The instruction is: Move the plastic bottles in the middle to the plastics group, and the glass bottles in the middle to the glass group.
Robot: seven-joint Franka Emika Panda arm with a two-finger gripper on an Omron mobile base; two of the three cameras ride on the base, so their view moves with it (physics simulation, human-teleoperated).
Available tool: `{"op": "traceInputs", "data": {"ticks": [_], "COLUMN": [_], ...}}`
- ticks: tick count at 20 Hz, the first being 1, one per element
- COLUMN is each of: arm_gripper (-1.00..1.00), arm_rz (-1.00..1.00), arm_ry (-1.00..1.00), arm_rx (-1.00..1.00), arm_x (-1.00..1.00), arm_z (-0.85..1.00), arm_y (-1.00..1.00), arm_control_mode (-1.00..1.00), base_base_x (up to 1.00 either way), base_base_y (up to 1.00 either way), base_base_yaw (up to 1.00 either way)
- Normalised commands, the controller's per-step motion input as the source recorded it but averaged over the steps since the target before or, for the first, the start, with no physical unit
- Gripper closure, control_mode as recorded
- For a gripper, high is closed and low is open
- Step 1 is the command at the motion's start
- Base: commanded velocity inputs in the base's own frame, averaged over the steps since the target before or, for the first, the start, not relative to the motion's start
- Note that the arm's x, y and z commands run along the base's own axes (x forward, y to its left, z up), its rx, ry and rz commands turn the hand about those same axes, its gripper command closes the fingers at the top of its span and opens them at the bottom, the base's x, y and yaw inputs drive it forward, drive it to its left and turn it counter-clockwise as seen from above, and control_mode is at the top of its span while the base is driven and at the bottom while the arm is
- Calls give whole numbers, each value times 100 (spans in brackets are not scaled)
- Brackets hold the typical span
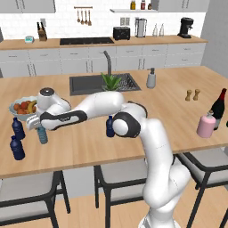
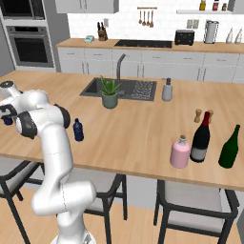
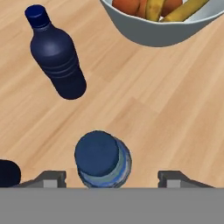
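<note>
I've got the gripper (image 1: 39,123) parked over the far left end of the counter (image 1: 133,129), jaws spread wide with nothing clamped. The light teal-blue bottle (image 3: 103,160) stands upright on the wood straight below, between the two fingertips (image 3: 51,178) with clear gaps either side, so it's free of the grip. In the hand view a dark navy bottle (image 3: 57,54) sits out ahead of the jaws and left of them, upright, near the fruit bowl (image 3: 175,33). From the left base view, two navy bottles (image 1: 18,128) (image 1: 17,148) stand just left of the jaws, and the bowl is just behind them. Well to the right of the jaws, another navy bottle (image 1: 110,126) is in mid-counter, partly behind my elbow. Far off at the right end, the pink bottle (image 2: 180,152) is just beside the dark wine bottle (image 2: 201,138), with a green bottle (image 2: 229,147) further right.
</note>
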Motion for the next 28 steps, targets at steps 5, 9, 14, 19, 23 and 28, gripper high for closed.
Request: {"op": "traceInputs", "data": {"ticks": [5,9,14,19,23,28], "arm_gripper": [-100,-100,-100,-100,-100,-100], "arm_rz": [0,0,-6,-13,-17,-20], "arm_ry": [1,1,-4,-3,0,0], "arm_rx": [0,0,5,7,5,1], "arm_x": [0,-21,-73,-97,-76,-60], "arm_z": [2,30,62,52,37,27], "arm_y": [0,0,-48,-90,-100,-100], "arm_control_mode": [-100,-100,-100,-100,-100,-100], "base_base_x": [0,0,0,0,0,0], "base_base_y": [0,0,0,0,0,0], "base_base_yaw": [0,0,0,0,0,0]}}
